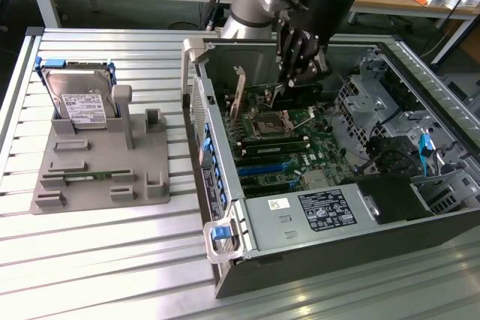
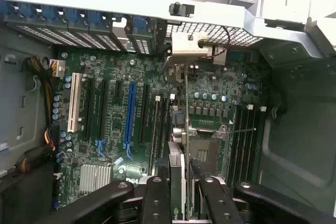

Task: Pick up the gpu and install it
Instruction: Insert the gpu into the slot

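Slatted metal table (image 1: 112,245), open computer case (image 1: 196,110). Gripper (image 2: 182,183) clamped on gpu (image 2: 181,167). Card held edge-on inside case, long axis parallel to blue slot (image 2: 129,114), offset from it toward CPU socket (image 2: 206,148); looks unseated.

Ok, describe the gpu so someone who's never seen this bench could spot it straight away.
Find the open computer case lying on the slatted table, motherboard facing up. Over that board the black gripper holds the gpu, a slim green card on edge. Its metal end bracket sets it apart from the boxy silver hard drive outside the case.
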You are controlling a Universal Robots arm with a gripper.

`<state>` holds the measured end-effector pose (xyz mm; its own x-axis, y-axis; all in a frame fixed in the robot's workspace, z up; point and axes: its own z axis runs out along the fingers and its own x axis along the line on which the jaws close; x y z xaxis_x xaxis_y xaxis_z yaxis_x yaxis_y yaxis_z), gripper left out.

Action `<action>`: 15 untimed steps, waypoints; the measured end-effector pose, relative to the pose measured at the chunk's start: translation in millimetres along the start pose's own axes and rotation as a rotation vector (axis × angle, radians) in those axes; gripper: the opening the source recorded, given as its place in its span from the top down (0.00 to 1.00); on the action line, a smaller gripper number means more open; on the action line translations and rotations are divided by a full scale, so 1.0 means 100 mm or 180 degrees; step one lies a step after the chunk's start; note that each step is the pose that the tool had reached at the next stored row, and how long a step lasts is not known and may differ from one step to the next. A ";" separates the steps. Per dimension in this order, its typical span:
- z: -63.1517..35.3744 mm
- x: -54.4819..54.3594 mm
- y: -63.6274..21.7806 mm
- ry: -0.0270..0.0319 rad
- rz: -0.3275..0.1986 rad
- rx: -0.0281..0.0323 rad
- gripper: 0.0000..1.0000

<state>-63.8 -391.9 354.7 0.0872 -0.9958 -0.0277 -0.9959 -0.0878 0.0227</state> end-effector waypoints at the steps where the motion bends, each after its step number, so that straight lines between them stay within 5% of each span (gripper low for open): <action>1: 0.007 0.00 0.000 -0.0002 0.0119 0.0003 0.74; 10: 0.030 0.06 0.009 -0.0004 0.0179 0.0005 0.74; 11: 0.040 0.10 0.012 -0.0041 0.0179 0.0007 0.74; 12: 0.045 0.14 0.015 -0.0153 0.0179 0.0014 0.74; 13: 0.051 0.20 0.020 -0.0202 0.0180 0.0017 0.74; 15: 0.071 0.30 0.030 -0.0205 0.0238 0.0021 0.74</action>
<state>-64.3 -421.7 346.9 0.0111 -0.9959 -0.0903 -0.9997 -0.0130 0.0205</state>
